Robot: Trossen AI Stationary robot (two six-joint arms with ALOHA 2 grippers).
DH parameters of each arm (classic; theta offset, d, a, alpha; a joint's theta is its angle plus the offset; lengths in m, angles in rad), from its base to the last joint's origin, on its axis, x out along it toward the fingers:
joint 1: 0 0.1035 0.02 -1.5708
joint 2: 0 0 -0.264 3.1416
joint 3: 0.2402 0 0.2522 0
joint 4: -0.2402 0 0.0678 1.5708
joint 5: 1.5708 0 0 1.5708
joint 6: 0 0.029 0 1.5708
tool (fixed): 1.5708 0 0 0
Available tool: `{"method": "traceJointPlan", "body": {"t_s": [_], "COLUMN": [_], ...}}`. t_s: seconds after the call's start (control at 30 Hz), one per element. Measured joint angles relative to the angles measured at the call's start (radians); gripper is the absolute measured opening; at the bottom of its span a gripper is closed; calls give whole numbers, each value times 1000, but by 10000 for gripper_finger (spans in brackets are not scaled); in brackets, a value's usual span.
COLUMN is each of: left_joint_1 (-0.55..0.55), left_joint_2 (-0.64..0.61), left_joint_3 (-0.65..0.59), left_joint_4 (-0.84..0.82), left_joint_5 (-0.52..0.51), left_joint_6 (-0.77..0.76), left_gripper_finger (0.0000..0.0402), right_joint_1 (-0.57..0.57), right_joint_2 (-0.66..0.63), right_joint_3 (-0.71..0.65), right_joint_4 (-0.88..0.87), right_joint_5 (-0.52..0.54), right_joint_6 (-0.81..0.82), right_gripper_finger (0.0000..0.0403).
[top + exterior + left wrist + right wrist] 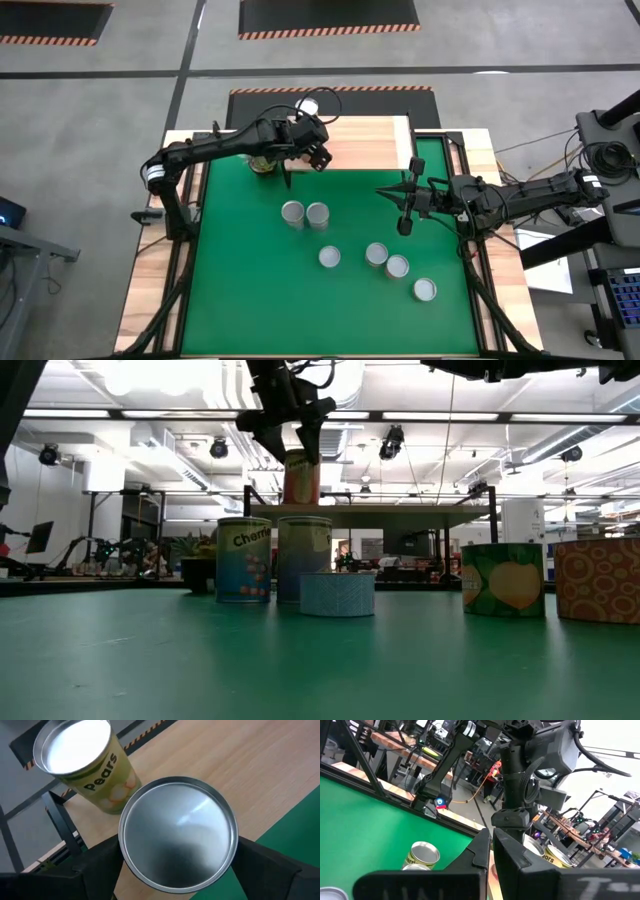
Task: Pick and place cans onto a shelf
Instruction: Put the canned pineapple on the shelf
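From above I have the left gripper (300, 140) over the shelf (365, 140) at its left end, fingers spread wide on either side of a can (177, 832) that stands on the pale board near the edge facing the mat (240, 300). In the left wrist view I look straight down on that can's silver top, and a dark finger (97, 865) sits at each side of it; I cannot tell whether the pads touch its wall or stand just clear. Just beside it on the board stands a second can (85, 762) with a yellow-green Pears label. The low view shows the left gripper above the can on the shelf, framing its top. My right gripper (405, 200) waits over the mat's right side, near the shelf's right end, fingers pressed together and holding nothing. Six cans remain on the mat: two touching side by side near the middle (292, 213) (317, 215), and four more toward the near right, one alone (329, 257), two close together (376, 254) (397, 266), and the last (425, 290) nearest the table's front edge. In the low view, the front row reads as a blue cherry-labelled can (244, 560), a short patterned one (337, 594), and two at the right.
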Motion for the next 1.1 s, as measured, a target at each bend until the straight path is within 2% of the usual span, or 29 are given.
{"method": "traceJointPlan", "body": {"t_s": [0.33,0.57,0.73,0.93,1.1], "left_joint_1": [1,1,-3,-7,13], "left_joint_2": [2,-15,-17,-19,-20], "left_joint_3": [-1,13,98,188,171], "left_joint_4": [3,-11,-92,-113,-109], "left_joint_5": [0,0,-1,0,87], "left_joint_6": [49,94,95,134,146], "left_gripper_finger": [363,371,371,367,327], "right_joint_1": [0,0,0,0,0], "right_joint_2": [0,0,0,0,0], "right_joint_3": [0,0,0,0,0], "right_joint_4": [0,0,0,0,-11], "right_joint_5": [0,0,0,21,61], "right_joint_6": [0,-1,-3,-16,-21], "right_gripper_finger": [13,13,13,13,13]}}
